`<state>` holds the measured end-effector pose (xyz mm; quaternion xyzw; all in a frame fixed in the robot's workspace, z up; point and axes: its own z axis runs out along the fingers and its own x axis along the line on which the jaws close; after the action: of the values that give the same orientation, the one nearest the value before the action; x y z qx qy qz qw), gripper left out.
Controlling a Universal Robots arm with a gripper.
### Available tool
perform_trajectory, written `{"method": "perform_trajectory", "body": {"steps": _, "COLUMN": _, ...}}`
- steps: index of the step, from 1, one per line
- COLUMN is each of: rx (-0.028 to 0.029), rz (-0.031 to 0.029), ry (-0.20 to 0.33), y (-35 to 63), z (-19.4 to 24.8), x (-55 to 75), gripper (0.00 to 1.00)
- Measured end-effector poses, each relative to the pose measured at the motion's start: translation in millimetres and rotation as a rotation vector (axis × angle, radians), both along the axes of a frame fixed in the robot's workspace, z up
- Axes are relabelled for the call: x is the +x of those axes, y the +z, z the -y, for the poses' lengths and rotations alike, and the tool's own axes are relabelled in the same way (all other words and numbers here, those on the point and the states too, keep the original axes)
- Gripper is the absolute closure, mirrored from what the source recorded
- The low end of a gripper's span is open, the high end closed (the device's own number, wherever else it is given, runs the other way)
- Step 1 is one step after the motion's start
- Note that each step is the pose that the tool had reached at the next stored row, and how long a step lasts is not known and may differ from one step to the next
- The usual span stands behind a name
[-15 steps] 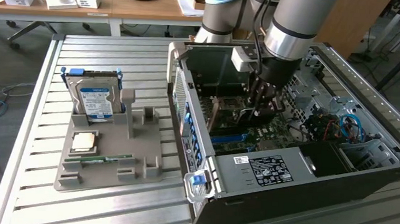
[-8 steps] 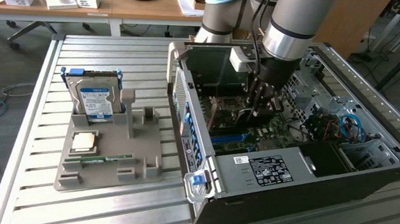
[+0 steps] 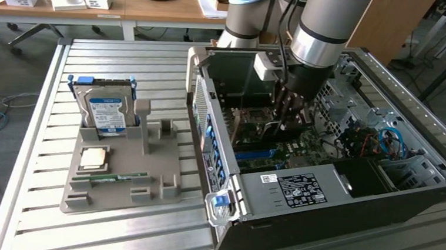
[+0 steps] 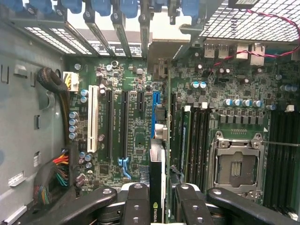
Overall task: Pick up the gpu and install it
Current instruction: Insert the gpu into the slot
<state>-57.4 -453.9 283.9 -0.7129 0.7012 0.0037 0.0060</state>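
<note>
My gripper [image 3: 289,119] reaches down into the open computer case [image 3: 302,225], just above the motherboard [image 3: 300,148]. In the wrist view the gpu [image 4: 157,180] appears edge-on as a slim black card with a green logo. It sits between my two black fingers [image 4: 138,201], so the gripper [image 4: 161,194] is shut on it. The card's edge runs in line with the blue expansion slot [image 4: 155,110] on the motherboard [image 4: 136,136], close above it. I cannot tell whether card and slot touch.
Black slots and a white slot [image 4: 93,119] lie beside the blue one, with the CPU socket [image 4: 234,164] and cable bundles [image 4: 51,180] around them. Outside the case, a grey tray [image 3: 116,194] holds a hard drive [image 3: 108,112], a processor [image 3: 95,158] and a green memory stick [image 3: 113,178].
</note>
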Motion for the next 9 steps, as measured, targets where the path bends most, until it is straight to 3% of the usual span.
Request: {"method": "perform_trajectory", "body": {"steps": 9, "rx": -0.0001, "rz": 0.0001, "ry": 0.000, "y": -0.2, "z": 0.2, "x": -1.4, "gripper": 0.74}}
